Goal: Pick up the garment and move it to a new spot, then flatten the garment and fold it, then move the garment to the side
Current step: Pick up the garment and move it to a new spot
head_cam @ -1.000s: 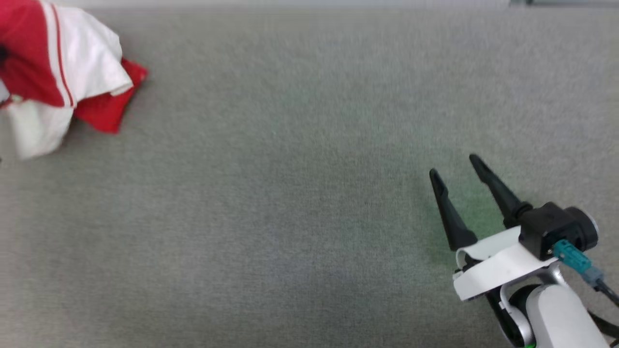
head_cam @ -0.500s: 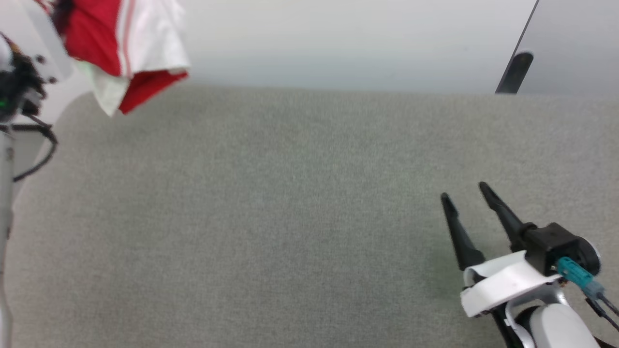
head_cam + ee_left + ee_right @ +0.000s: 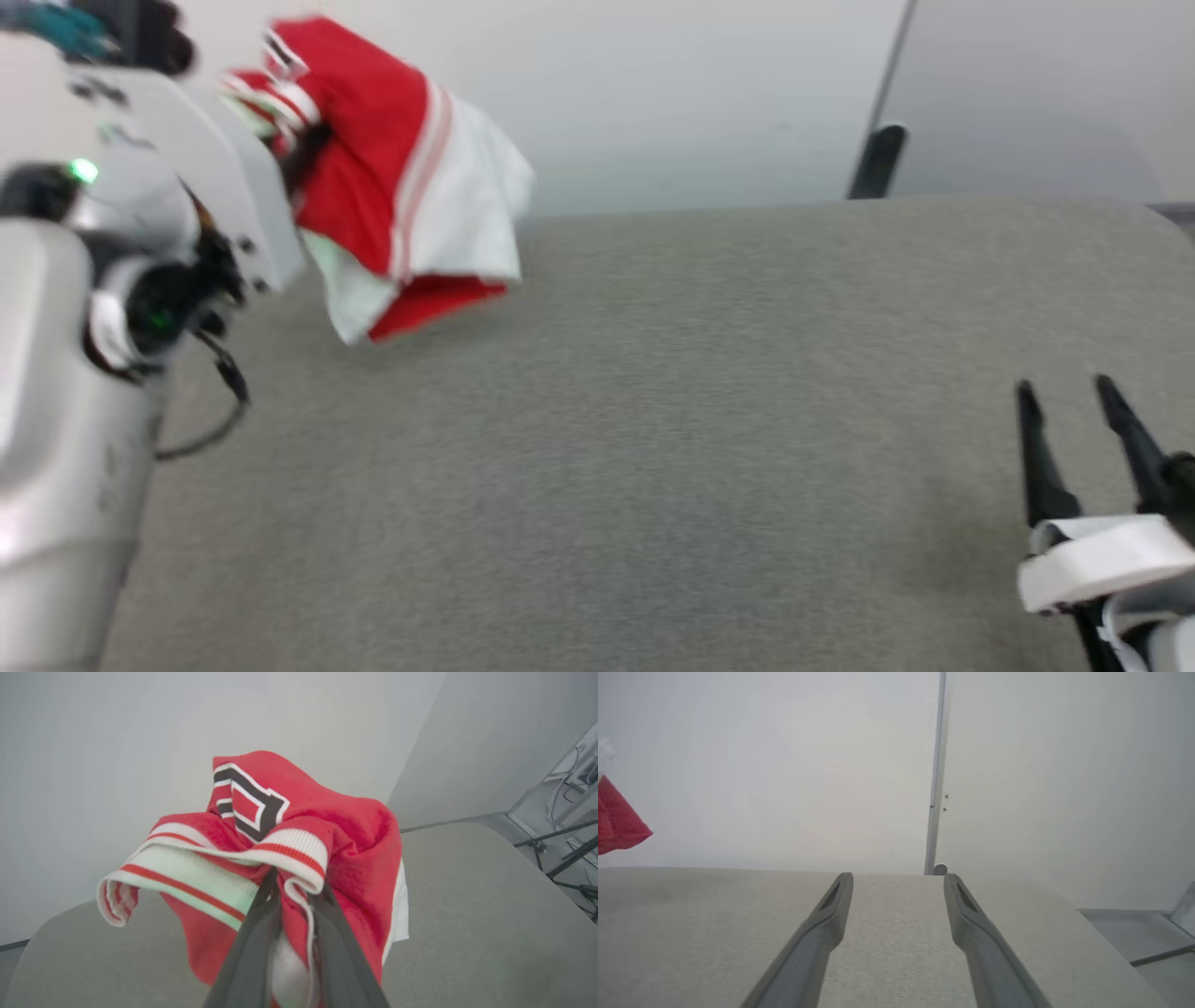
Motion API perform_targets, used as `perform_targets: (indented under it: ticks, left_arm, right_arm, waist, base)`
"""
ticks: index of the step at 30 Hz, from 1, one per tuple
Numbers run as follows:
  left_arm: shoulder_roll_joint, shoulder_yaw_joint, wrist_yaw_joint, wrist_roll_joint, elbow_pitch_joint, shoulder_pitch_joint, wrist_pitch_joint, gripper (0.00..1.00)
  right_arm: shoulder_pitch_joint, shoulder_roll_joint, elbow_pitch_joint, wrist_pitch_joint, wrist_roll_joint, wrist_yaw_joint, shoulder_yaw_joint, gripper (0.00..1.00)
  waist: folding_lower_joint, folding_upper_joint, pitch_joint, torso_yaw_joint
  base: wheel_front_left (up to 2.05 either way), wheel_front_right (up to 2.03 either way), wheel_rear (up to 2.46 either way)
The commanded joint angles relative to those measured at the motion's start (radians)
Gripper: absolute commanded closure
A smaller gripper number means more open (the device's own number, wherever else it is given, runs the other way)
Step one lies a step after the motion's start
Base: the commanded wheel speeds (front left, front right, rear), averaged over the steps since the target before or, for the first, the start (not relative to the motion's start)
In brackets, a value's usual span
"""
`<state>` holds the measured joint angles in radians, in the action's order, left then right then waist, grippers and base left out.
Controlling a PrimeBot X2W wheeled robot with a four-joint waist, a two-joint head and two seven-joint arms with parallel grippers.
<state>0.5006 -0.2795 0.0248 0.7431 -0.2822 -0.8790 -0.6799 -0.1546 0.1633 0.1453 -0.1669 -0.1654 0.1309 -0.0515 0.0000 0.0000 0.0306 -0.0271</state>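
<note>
The garment (image 3: pixel 401 187), red with white sleeves and striped trim, hangs bunched above the far left part of the grey table (image 3: pixel 653 420). My left gripper (image 3: pixel 301 154) is shut on it, the fingertips buried in the cloth. In the left wrist view the two fingers (image 3: pixel 252 933) pinch the garment (image 3: pixel 355 830) just under its striped collar band, and a black white-outlined numeral shows on top. My right gripper (image 3: pixel 1064 387) stands open low over the table's near right. Nothing lies between its fingers (image 3: pixel 822 924), and a red corner of the garment (image 3: pixel 616 826) shows far to the left.
The grey padded table ends at a far edge (image 3: pixel 747 207) against a pale wall, with a rounded right corner (image 3: pixel 1158 210). A dark post (image 3: pixel 878 159) rises behind that edge. Metal stands and cables (image 3: pixel 570 854) sit on the floor off the table's right side.
The head camera has tilted up and turned, so the wall now shows. The left arm has brought the held garment up and further in over the table. The right gripper stays open.
</note>
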Motion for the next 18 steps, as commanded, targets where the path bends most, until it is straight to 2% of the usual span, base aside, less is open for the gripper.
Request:
perform_targets:
  ticks: [1,5,10,18]
  left_arm:
    - [-0.005,-0.005,-0.017,0.014,0.057,0.043,-0.022,1.00]
    - [-0.022,-0.026,-0.051,0.031,0.153,0.104,-0.070,1.00]
    - [-0.035,-0.061,-0.075,0.032,0.211,0.160,-0.107,1.00]
    - [-0.061,-0.123,-0.087,0.025,0.173,0.235,-0.139,1.00]
  right_arm:
    - [0.019,0.001,-0.004,-0.002,0.011,0.000,-0.035,0.00]
    - [0.040,-0.007,-0.007,-0.010,0.014,0.000,-0.093,0.00]
    - [0.047,-0.023,0.000,-0.020,0.018,0.000,-0.115,0.00]
    - [0.032,-0.053,0.019,-0.041,0.010,0.000,-0.104,0.00]
  waist:
    - [0.0000,0.0000,0.004,-0.075]
    - [0.0000,0.0000,0.021,-0.129]
    - [0.0000,0.0000,0.047,-0.190]
    - [0.0000,0.0000,0.089,-0.241]
  base:
    - [0.00,0.00,0.00]
    - [0.00,0.00,0.00]
    - [0.00,0.00,0.00]
    - [0.00,0.00,0.00]
